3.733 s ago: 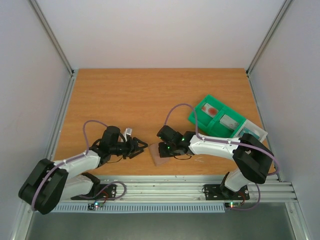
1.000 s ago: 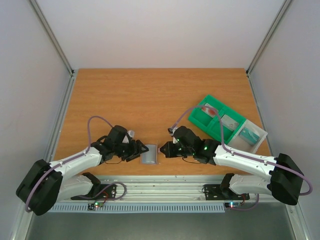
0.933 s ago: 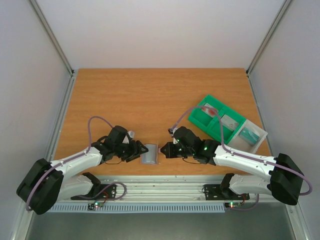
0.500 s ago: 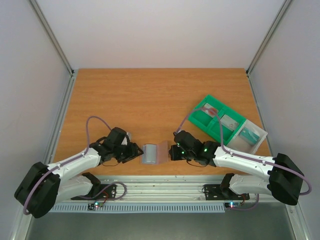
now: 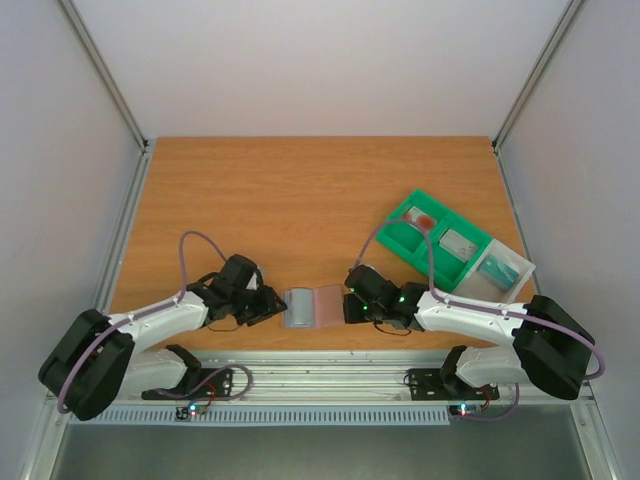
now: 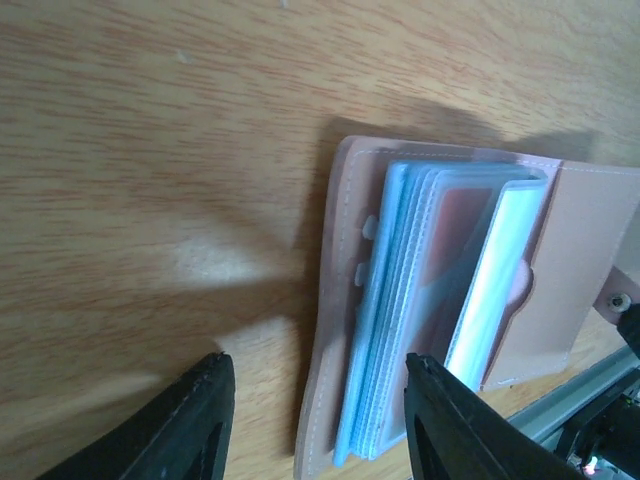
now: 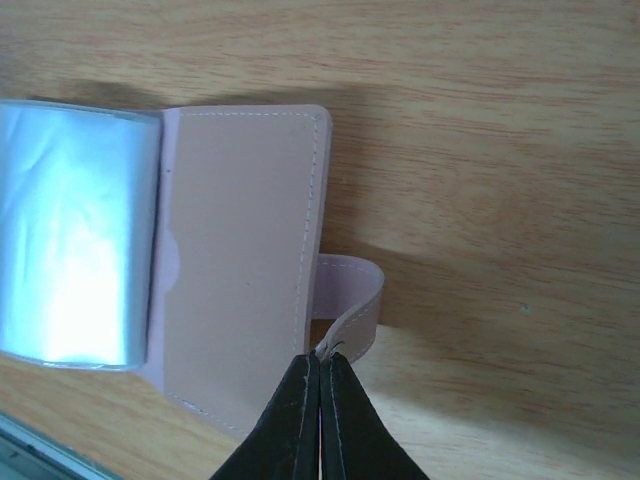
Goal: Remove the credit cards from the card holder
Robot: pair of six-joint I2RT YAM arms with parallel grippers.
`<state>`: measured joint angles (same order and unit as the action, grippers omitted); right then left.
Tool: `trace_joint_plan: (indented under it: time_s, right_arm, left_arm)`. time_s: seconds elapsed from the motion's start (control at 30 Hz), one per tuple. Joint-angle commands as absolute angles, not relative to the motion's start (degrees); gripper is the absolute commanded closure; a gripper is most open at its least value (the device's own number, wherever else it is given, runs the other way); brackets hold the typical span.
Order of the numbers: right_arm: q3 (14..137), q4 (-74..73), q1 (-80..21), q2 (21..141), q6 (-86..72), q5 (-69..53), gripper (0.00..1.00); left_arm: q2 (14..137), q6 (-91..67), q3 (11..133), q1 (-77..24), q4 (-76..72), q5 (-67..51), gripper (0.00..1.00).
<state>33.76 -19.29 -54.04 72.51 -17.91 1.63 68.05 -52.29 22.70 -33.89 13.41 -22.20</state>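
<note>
Near the table's (image 5: 300, 200) front edge the card holder (image 5: 310, 306) lies open, a reddish card (image 6: 460, 230) dim behind its sleeves (image 6: 400, 300). The right gripper (image 7: 320, 358) pinches its strap (image 7: 352, 298), the left gripper (image 6: 320, 385) gapes astride its edge, and the green tray (image 5: 393, 238) holds cards (image 5: 425, 219).

The whole table (image 5: 300, 190) is taken in by the top camera, fixed high above its near edge and tilted down toward its far side. The two wrist cameras are held low and close over the wood, aimed steeply down from opposite sides. The open card holder (image 5: 310, 306) is shared by all three views.
</note>
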Motion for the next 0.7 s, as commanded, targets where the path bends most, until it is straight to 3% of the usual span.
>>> trace_joint_plan:
  time_s: [0.0,0.3,0.67]
  right_arm:
    - [32.3,-17.0,-53.7,73.1,-17.5,3.8,0.99]
    - [31.5,-15.8,-53.6,74.2,-18.0,3.3,0.99]
    - [32.6,-17.3,-53.6,73.7,-18.2,2.6,0.99]
  left_arm:
    - [69.5,-52.8,21.8,-34.2,8.1,-22.9,0.52]
    - [73.9,-54.6,21.1,-34.2,2.2,-24.9,0.64]
    - [70.4,-59.3,19.4,-34.2,-5.3,-29.2,0.98]
